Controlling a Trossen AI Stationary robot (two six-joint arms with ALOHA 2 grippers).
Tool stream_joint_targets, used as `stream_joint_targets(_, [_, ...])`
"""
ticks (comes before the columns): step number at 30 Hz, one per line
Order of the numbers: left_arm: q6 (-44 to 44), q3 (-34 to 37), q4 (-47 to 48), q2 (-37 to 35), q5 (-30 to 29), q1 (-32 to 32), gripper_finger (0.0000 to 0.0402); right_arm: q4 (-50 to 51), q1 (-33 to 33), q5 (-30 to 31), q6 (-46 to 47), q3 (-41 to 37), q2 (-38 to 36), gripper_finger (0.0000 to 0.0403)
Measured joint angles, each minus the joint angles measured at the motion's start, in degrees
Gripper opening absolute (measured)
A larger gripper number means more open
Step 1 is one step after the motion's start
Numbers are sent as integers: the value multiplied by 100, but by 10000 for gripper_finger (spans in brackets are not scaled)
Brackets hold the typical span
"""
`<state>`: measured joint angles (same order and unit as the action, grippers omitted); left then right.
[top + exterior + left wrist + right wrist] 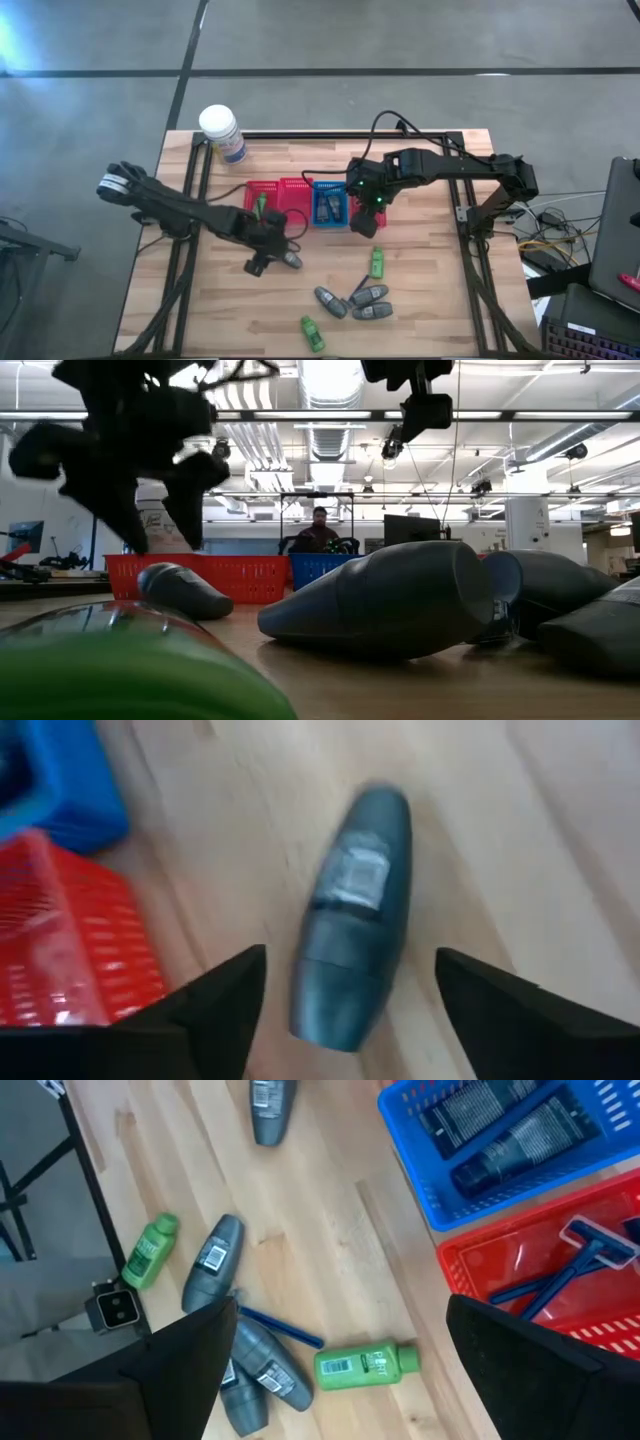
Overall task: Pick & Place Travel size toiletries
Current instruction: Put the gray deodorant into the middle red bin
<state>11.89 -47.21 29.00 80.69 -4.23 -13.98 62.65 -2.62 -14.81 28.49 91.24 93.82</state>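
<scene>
Lying on pale wood grain, a rounded grey tube [355, 915] sits between the left pincer's [345, 990] wide-spread (empty) fingers.

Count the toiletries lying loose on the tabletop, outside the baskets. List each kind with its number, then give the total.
Grey tubes: 4
Green bottles: 2
Blue razor: 1
Total: 7
</scene>
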Motion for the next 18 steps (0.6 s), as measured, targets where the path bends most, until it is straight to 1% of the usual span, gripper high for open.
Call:
stream_joint_targets(2, [162, 14, 42, 234, 222, 46, 304, 9, 14, 0, 0, -9, 0, 352])
stream_joint_targets(4, [385, 36, -61, 505, 248, 89, 306, 7, 22, 0, 0, -9, 0, 349])
stream_joint_targets(6, [594, 33, -194, 818, 323, 181, 305, 5, 27, 0, 1, -13, 0, 347])
stream_joint_targets(10, [619, -192, -45, 1327, 648, 337, 296, 7, 51, 4, 68, -20, 0, 340])
stream_joint_targets(12, [626, -318, 87, 1426, 713, 343, 278, 14, 63, 21, 119, -20, 0, 336])
stream_joint_targets(13, [614, -380, 153, 1434, 725, 343, 263, 17, 66, 27, 128, -23, 0, 334])
stream_joint_targets(16, [480, -498, 156, 1326, 740, 341, 202, 54, 92, 159, 128, -28, 0, 327])
stream_joint_targets(18, [296, -558, 105, 1114, 742, 343, 201, 77, 102, 246, 129, -31, 0, 323])
